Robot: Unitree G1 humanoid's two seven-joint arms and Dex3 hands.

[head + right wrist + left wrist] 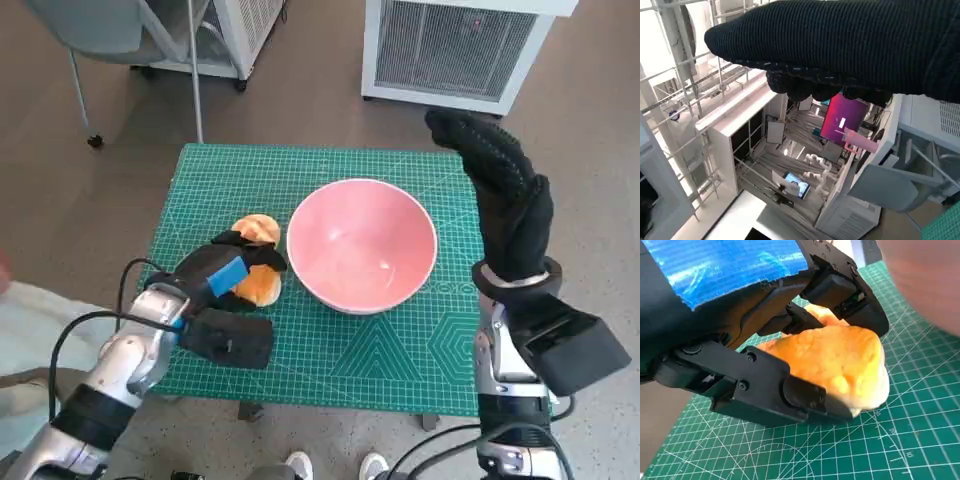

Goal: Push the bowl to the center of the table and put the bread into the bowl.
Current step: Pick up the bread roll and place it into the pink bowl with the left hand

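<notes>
The left hand [222, 272] sits low at the left side of the worktop [400, 355], which is covered by a green mat. Its black fingers [790, 395] are closed around the bread [840, 362]. The wrist view shows the soft orange bread squeezed between them, still very close to the mat. Just past the bread is the pink bowl [362, 243]. It stands near the middle of the worktop, almost touching the bread, so the push looks done.

The right hand [505, 195] is held up in the air beside the far right corner. Its gloved fingers look stretched out and hold nothing.

The bread is soft, so it could slip out if the hold is loose. The bowl is very close, so the hand could bump its rim and shove it away if the bread is not lifted high enough.
</notes>
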